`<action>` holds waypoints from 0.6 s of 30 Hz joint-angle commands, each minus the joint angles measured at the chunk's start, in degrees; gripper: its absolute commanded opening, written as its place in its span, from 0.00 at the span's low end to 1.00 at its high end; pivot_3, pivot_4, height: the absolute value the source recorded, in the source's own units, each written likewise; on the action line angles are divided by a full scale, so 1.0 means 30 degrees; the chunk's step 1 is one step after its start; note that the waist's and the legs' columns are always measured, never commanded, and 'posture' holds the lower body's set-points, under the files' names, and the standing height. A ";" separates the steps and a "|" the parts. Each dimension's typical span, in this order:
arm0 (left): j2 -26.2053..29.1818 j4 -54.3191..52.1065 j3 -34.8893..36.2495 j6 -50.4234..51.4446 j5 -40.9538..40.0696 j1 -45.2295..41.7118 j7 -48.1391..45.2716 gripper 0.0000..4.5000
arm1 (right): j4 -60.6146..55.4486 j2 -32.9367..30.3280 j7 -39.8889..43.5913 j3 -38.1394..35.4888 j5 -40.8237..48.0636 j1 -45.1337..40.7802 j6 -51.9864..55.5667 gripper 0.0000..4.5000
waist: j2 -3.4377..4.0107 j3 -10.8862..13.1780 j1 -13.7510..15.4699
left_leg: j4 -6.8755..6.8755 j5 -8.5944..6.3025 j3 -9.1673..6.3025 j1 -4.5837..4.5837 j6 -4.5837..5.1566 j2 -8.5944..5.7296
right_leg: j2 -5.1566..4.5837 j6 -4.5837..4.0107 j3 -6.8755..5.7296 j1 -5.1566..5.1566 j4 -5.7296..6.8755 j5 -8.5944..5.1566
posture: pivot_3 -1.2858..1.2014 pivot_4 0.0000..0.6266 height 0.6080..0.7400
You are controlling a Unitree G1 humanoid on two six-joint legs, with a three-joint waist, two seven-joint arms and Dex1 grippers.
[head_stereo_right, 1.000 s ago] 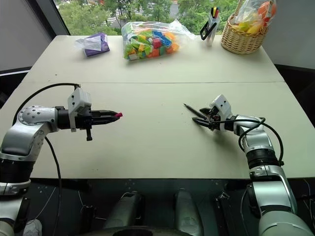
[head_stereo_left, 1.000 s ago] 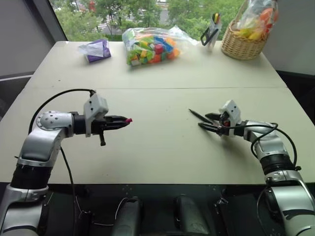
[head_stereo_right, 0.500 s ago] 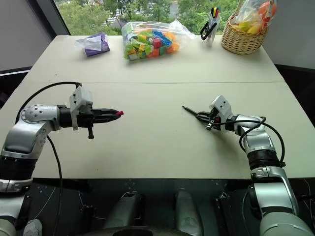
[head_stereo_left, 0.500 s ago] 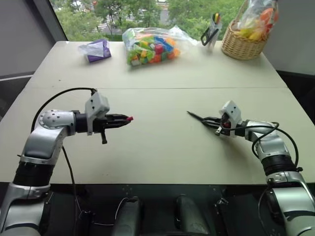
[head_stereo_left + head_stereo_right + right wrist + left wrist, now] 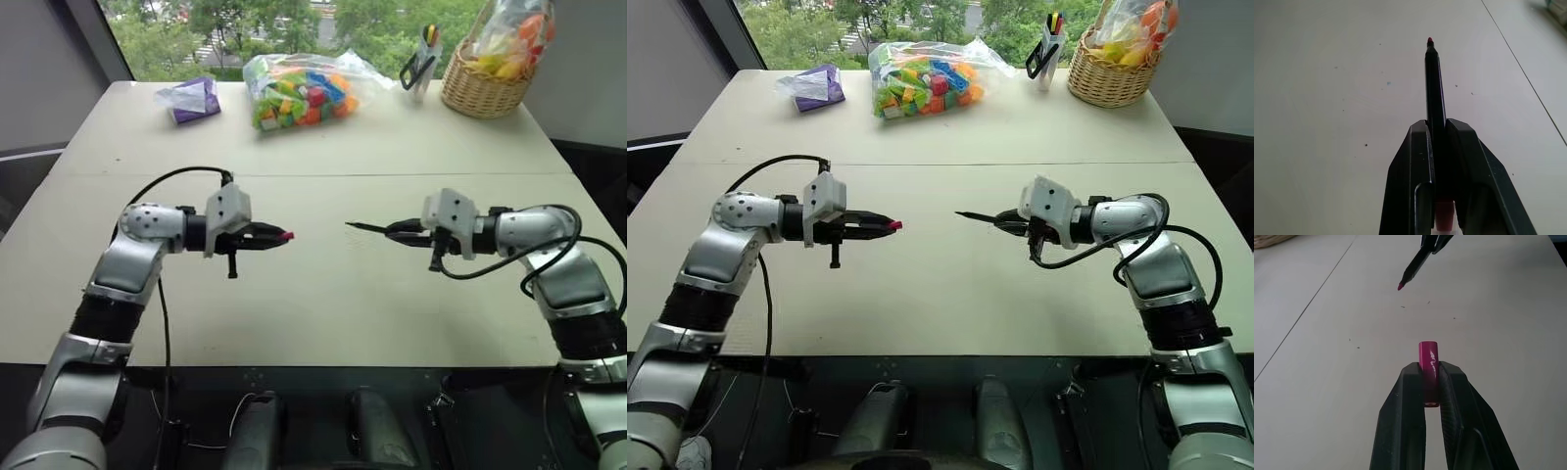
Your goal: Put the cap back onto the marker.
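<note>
Table [image 5: 313, 294]: pale, wide, with a seam line across the middle. Far edge carries the clutter, largest first: clear bag of coloured blocks [image 5: 299, 90], wicker basket [image 5: 480, 90] at the far right corner with a bag of bright items in it, small purple packet [image 5: 192, 100] at the far left, and a pen holder [image 5: 421, 67] just beside the basket with black-handled scissors in it.

Both arms are raised over the near half of the table, pointing toward each other, well apart.

Right gripper [image 5: 404, 232]: fingers clamped on the marker [image 5: 372, 228]. The marker sticks out past the fingertips toward the robot's left, roughly level, above the table surface and not touching it. In the right wrist view the barrel [image 5: 1435, 93] runs straight out between the two black fingers, reddish tip at the far end (a bit of red also shows low down between the fingers).

Left gripper [image 5: 277, 236]: fingers closed on the cap [image 5: 286, 236], which protrudes from the fingertips toward the marker's tip. Left wrist view: the cap [image 5: 1428, 363] is pinched about halfway along its length, one end facing outward, with the marker tip [image 5: 1400, 286] ahead of it and off to one side.

Gap between cap and marker tip is clear; they are near but not aligned or touching. Cap not on marker.
</note>
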 commanded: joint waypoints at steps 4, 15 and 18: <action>-0.0405 0.0518 -0.0034 -0.0714 0.0156 -0.1016 -0.0274 0.00 | -0.2109 0.0047 -0.0133 0.0173 0.0432 -0.0900 0.1190 0.00 | -0.0001 0.0000 0.0057 | 0.0001 0.0000 -0.0003 -0.0005 0.0000 -0.0001 | -0.0001 0.0000 -0.0001 0.0000 -0.0001 0.0000 | 0.52 0.24 1.00; -0.0614 0.0625 0.0123 -0.0717 0.0198 -0.1288 -0.0194 0.00 | -0.2296 0.0077 0.0025 0.0782 0.0356 -0.0887 0.1227 0.00 | -0.0001 0.0000 0.0021 | 0.0002 0.0000 -0.0004 -0.0008 0.0001 -0.0003 | -0.0001 0.0001 -0.0001 -0.0008 0.0000 0.0000 | 0.52 0.24 1.00; -0.0643 0.0624 0.0113 -0.0699 0.0178 -0.1305 -0.0183 0.00 | -0.2442 0.0162 0.0021 0.0866 0.0442 -0.0937 0.1313 0.00 | -0.0001 0.0000 0.0035 | 0.0002 0.0000 -0.0003 -0.0009 0.0001 -0.0003 | -0.0002 0.0001 0.0000 -0.0008 0.0000 0.0000 | 0.52 0.24 1.00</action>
